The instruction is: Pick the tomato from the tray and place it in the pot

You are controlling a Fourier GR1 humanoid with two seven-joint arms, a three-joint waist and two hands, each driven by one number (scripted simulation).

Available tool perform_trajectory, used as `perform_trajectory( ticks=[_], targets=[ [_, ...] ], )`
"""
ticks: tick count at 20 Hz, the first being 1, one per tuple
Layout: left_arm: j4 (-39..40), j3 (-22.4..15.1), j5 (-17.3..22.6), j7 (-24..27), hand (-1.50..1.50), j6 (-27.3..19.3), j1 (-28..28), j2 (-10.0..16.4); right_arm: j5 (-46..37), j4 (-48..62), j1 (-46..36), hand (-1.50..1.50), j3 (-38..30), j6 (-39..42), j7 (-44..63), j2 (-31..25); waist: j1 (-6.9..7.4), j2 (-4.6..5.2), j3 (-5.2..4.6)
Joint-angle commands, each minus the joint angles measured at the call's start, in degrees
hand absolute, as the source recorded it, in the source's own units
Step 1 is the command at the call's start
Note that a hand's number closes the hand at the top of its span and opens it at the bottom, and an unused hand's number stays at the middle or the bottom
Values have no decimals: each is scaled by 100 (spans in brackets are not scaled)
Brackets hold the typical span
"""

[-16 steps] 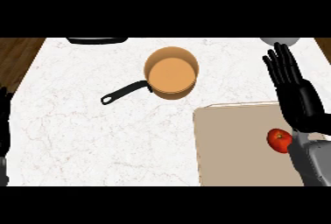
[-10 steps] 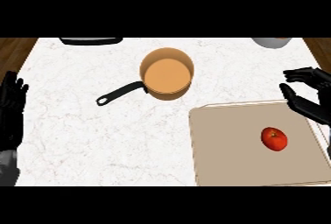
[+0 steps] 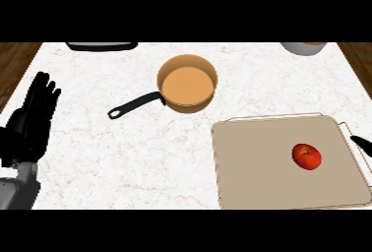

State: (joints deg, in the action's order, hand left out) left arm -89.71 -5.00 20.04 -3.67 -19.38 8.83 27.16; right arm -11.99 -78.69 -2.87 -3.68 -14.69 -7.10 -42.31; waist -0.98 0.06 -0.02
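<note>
– Red tomato (image 3: 306, 156): where is it?
– On the beige tray (image 3: 254, 167), right of the tray's middle, lying on the flat bed. Nothing touches it.
– Where's the tray?
– Lower right of the white marble counter (image 3: 145, 157). Its right side runs almost to the view's edge. A thin rim shows along the top and right.
– And the pot (image 3: 187, 81)?
– Copper-orange, upper middle of the counter, up and left of the tray and apart from it. Upright, mouth open to the head view. Its black handle (image 3: 134, 106) points down-left.
– State of the right hand (image 3: 361, 142)?
– Only a black sliver shows at the view's right edge, by the tray's right rim. It is near the tomato, not touching it. Can't tell whether it's open or closed.
– And the left hand (image 3: 33, 115)?
– At the view's left edge, over the counter's left margin. Fingers straight and pointing up, held close together, holding nothing. Resting. Its grey forearm (image 3: 16, 189) sits below it in the lower-left corner. Well apart from pot and tray.
– Anything else?
– A dark flat item (image 3: 102, 46) is cut by the top edge, up-left of the pot. Can't tell what it is. A grey round vessel (image 3: 311, 47) sits top right, also cut off. Brown wood (image 3: 15, 56) shows beyond the counter at both upper corners.
</note>
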Motion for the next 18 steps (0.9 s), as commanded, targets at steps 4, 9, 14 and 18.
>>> perform_trajectory(
  ticks=[4,9,14,18],
  targets=[
    [-431,-230,-262,-730,0,-259,318,-166,-406,-1427,44,-150,361,889,1695,-526,77,-21,-7],
    [-225,-44,-85,-731,0,44,437,-27,-294,-1716,-249,-150,1006,2203,3240,-860,183,1,-22],
    [-303,-239,-213,-594,0,-18,302,-272,-208,-1849,-873,-150,1742,3341,4678,-853,293,16,-17],
    [-105,-14,-141,-664,0,140,512,-132,-27,-1507,-1528,-150,2212,4195,5503,-508,283,26,-11]
  ],
)
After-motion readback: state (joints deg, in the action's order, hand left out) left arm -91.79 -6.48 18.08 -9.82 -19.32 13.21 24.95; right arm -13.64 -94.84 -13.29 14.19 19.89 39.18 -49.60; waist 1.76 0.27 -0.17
